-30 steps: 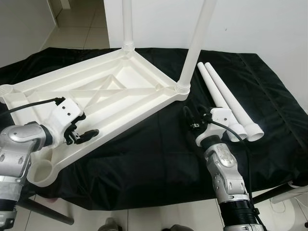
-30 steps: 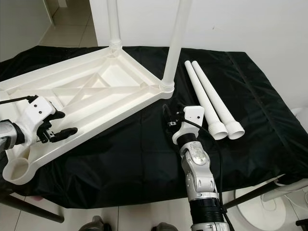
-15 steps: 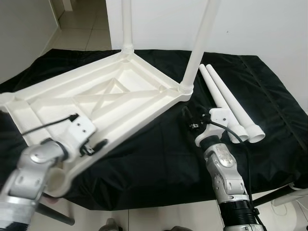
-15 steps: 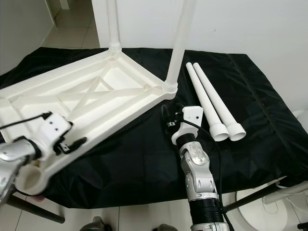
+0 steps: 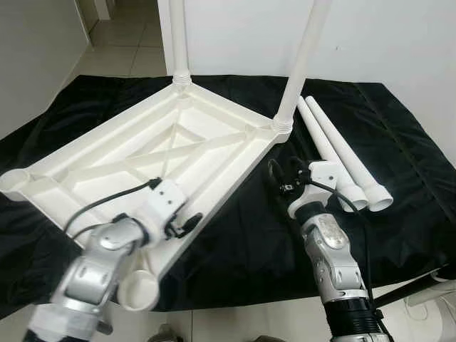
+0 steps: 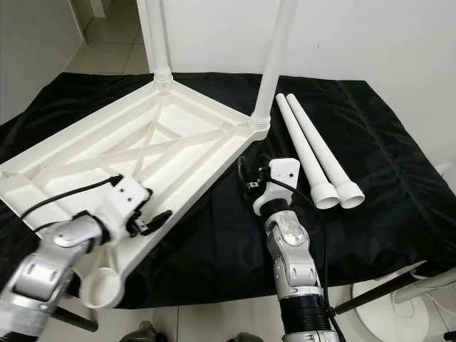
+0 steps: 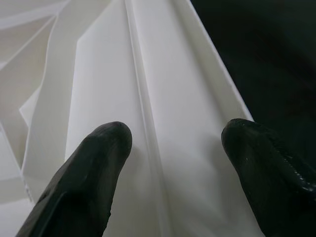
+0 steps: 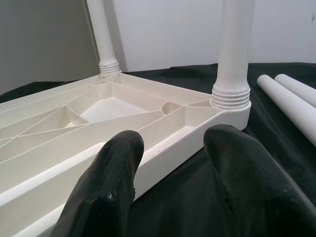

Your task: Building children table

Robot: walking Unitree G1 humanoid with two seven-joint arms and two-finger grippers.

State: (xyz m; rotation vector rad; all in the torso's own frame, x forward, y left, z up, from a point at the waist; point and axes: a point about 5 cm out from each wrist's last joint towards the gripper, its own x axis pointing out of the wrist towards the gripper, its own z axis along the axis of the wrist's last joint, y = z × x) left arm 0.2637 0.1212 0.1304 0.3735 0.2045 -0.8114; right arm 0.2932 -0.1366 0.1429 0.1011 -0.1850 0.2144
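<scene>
A white plastic table top (image 5: pixel 107 178) lies upside down on a black cloth. Two white legs stand in its far corners (image 5: pixel 303 64) (image 5: pixel 177 35). Two loose legs (image 5: pixel 335 153) lie side by side to the right. My left gripper (image 5: pixel 187 223) is at the top's near rim, close to an empty corner socket (image 5: pixel 139 291). In the left wrist view its fingers (image 7: pixel 94 163) are spread over the rim band. My right gripper (image 5: pixel 283 178) hovers open over the cloth, pointing at the corner with the standing leg (image 8: pixel 232 54), touching nothing.
The black cloth (image 5: pixel 242 242) covers a low stand with a white wall behind it. A second empty socket (image 5: pixel 14 179) is at the top's left corner. Tiled floor lies at the far left and in front.
The table top has swung, its near socket corner moving right and toward me. My left gripper moved right with the rim. The right arm stayed put.
</scene>
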